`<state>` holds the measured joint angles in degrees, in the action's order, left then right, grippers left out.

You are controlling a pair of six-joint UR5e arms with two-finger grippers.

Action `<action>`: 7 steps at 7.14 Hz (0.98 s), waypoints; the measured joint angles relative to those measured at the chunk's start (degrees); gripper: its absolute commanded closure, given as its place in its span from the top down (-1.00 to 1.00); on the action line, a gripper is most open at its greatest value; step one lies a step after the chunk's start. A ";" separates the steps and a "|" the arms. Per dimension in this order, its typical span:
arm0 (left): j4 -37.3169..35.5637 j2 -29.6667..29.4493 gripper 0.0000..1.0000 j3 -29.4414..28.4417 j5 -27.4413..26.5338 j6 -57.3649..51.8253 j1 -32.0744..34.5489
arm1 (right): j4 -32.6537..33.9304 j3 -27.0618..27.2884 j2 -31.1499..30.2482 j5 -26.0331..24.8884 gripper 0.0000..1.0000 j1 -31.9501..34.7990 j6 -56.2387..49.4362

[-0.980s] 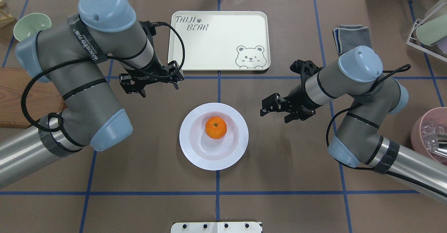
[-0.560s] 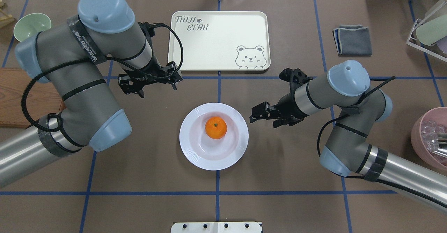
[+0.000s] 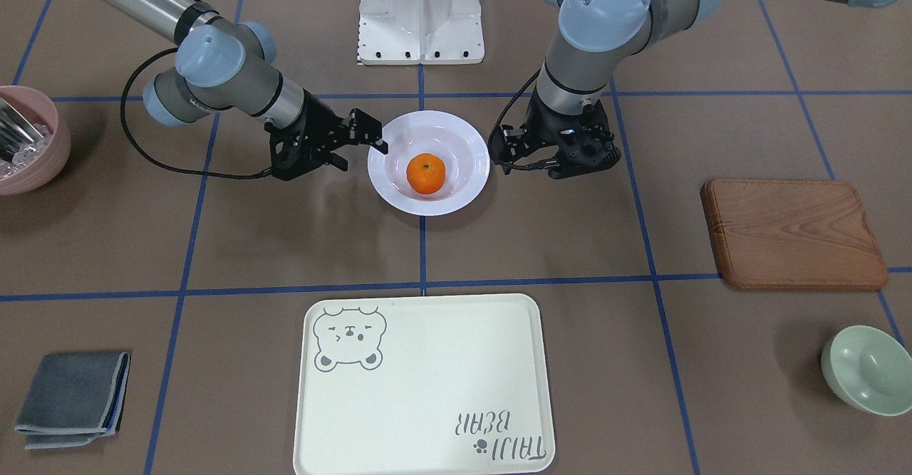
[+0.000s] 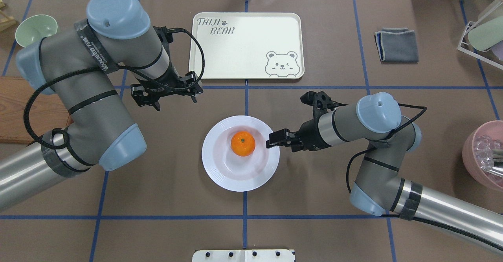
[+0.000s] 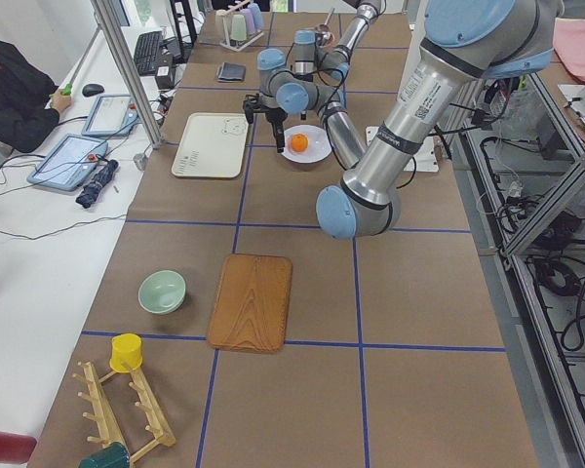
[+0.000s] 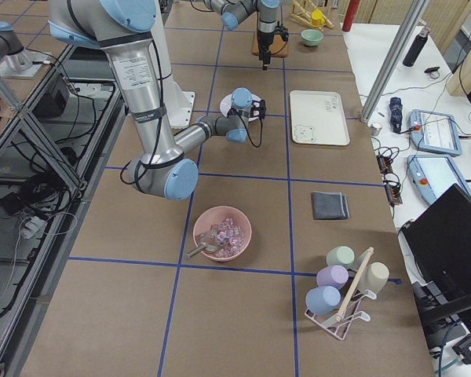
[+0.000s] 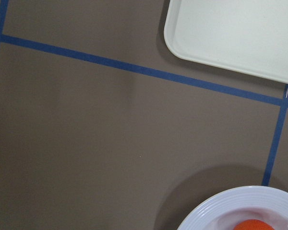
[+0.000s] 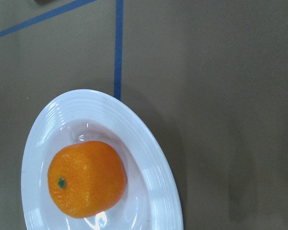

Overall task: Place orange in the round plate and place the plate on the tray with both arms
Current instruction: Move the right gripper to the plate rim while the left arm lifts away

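Observation:
The orange lies in the well of the round plate at the table's middle. My right gripper is open, low at the plate's right rim, with one fingertip over the rim. My left gripper hangs open and holds nothing, apart from the plate on its far left side. The tray lies bare beyond the plate. No fingers show in either wrist view.
A wooden board and a pale-green bowl lie on the left side. A folded grey cloth, a cup rack and a pink bowl are on the right. A person sits at a side desk.
My right arm has swung left and down, bringing its gripper from well right of the plate to the plate's right rim. The left gripper has barely moved.

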<state>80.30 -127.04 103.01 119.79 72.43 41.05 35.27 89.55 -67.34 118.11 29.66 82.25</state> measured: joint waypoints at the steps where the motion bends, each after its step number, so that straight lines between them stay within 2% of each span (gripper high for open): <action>1: 0.07 0.24 0.96 -0.05 0.01 -0.03 0.00 | -0.59 -0.29 0.15 -0.74 1.00 -0.65 0.01; 7: 0.21 0.65 0.96 0.08 0.01 -0.10 0.02 | -0.95 -3.60 3.36 -2.44 1.00 -2.22 0.01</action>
<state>80.51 -126.39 103.09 119.80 72.33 41.07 34.32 85.95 -63.98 115.67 27.44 82.26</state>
